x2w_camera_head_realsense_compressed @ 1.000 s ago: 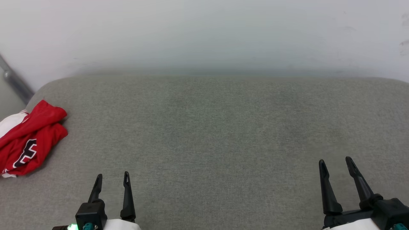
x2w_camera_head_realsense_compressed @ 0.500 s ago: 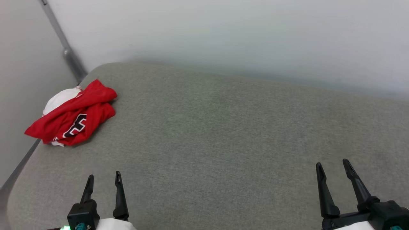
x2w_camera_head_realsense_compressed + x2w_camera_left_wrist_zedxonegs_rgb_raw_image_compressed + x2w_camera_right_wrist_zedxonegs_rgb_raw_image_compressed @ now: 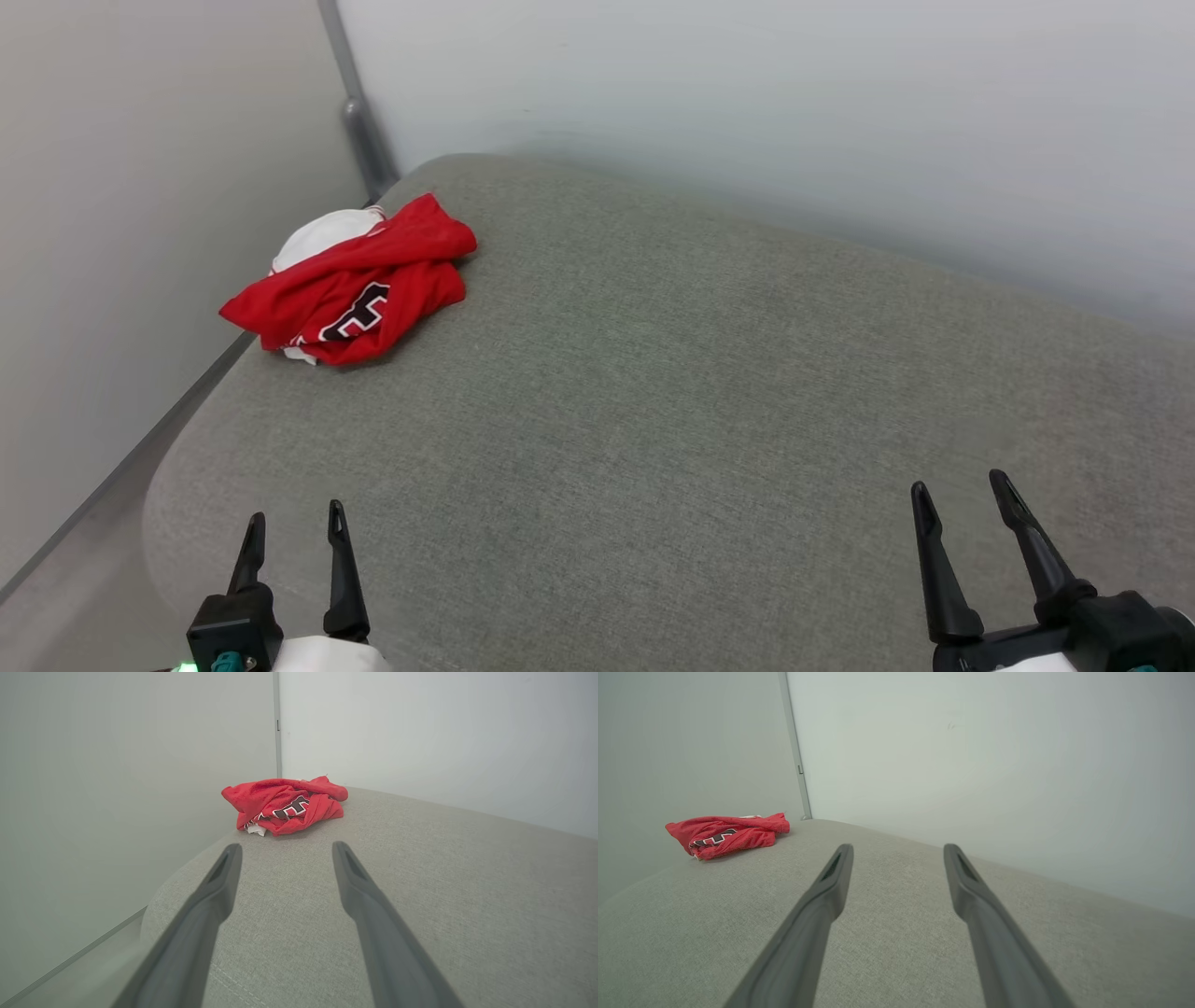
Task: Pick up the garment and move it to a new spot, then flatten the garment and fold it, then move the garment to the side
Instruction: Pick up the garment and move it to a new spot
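Garment point(image 3: 359, 285): red jersey cloth crumpled into a low, rounded heap. One white sleeve shows at its far side, and a black print with white edging faces up. It lies at the far left corner of the bench point(image 3: 653, 392), at 11 o'clock in the head view.

Bench covering: grey woven fabric, padded, with rounded corners and edges.

Left hand point(image 3: 295, 512): two long, dark, tapered fingers spread apart with nothing between them, at 7 o'clock. The garment lies well apart from it, toward its 12 o'clock.

Right hand point(image 3: 959, 482): fingers likewise spread and empty, at 5 o'clock. The garment lies far off toward its 10 o'clock.

The heap's left side reaches the bench's left edge, near a grey corner post point(image 3: 359, 131) between two pale walls point(image 3: 747, 93). Bare fabric runs from both hands to the heap.
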